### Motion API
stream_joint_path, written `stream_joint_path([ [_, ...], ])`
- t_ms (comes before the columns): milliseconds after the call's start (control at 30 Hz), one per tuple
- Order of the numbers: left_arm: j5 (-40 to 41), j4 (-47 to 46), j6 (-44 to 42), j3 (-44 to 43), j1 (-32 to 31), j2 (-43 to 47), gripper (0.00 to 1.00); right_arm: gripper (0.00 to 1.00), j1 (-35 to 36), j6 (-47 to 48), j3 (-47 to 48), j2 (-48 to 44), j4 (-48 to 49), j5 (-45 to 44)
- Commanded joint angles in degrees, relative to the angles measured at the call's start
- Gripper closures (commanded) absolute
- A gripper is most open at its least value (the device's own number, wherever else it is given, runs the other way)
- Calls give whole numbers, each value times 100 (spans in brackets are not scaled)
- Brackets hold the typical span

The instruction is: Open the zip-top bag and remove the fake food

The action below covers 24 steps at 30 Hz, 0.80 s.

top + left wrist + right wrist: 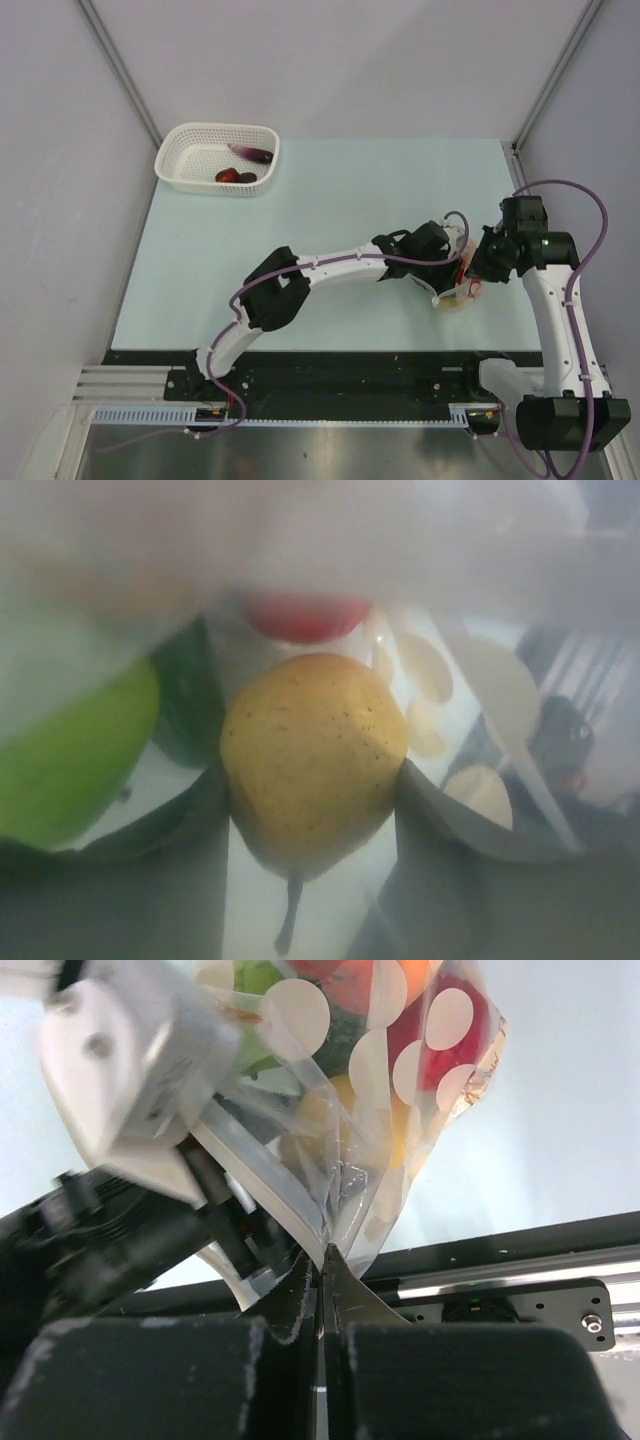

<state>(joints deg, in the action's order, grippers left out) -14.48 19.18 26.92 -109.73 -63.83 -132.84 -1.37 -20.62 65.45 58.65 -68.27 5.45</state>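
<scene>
The zip-top bag, clear with white dots, hangs over the table between both grippers; it also shows in the top view. My right gripper is shut on the bag's upper edge by the zip strip. My left gripper reaches inside the bag, its fingers pressed on both sides of a yellow toy pear. Around the pear lie a lime green piece, a dark green piece and a red piece. In the top view the left gripper meets the right gripper at the table's right.
A white mesh basket stands at the far left corner, holding a dark purple toy and a red toy. The black rail of the table's near edge runs below the bag.
</scene>
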Motion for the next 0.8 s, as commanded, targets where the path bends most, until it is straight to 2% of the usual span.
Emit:
stream_joint_path([
  [0, 375, 419, -573, 40, 117, 1031, 99, 100, -48, 172, 3, -144, 112, -114],
  [267, 472, 1017, -881, 57, 196, 1743, 100, 100, -74, 260, 3, -117, 279, -316],
  [467, 165, 1062, -934, 162, 555, 2375, 100, 100, -74, 287, 3, 32, 428, -317],
  [633, 95, 983, -610, 409, 1574, 2991, 100, 100, -74, 278, 11, 173, 525, -185],
  [767, -2, 921, -363, 505, 2846, 3097, 100, 100, -66, 339, 3, 208, 543, -238],
])
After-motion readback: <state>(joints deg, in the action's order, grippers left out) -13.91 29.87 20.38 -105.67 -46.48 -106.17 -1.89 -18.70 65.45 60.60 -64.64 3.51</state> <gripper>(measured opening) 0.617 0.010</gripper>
